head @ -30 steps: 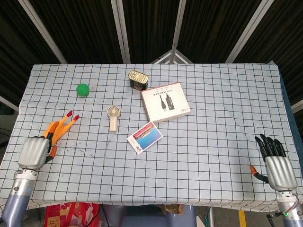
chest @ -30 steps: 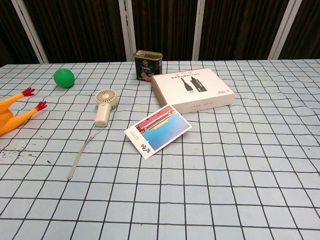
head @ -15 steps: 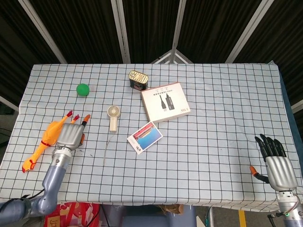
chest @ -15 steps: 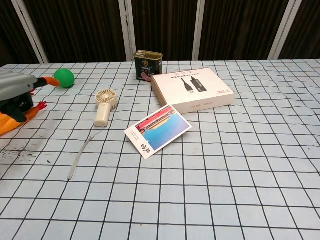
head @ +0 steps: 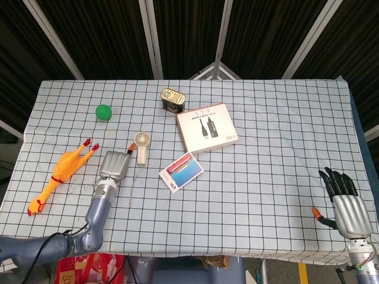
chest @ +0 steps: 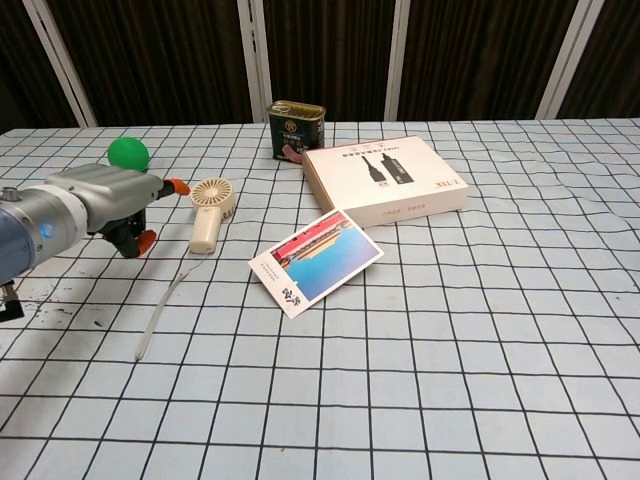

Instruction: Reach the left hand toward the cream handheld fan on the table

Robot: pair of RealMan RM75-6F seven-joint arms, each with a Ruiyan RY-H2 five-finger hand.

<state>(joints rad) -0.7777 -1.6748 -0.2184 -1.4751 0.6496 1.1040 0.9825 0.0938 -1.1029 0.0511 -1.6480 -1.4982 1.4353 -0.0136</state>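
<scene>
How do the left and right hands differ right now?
The left hand is out over the table beside the cream fan; the right hand sits at the near right edge. Only the left hand shows in the chest view. Both hold nothing.

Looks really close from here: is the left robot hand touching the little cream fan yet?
Apart. The chest view shows tablecloth between the left robot hand and the cream fan.

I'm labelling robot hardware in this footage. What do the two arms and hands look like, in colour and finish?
The left hand has a silver-grey metallic back, dark fingers and orange-red fingertips; its forearm is grey-blue, with a small blue light in the chest view. The right hand has the same silver back, black fingers and an orange-tipped thumb, above a grey wrist with a green light.
</scene>
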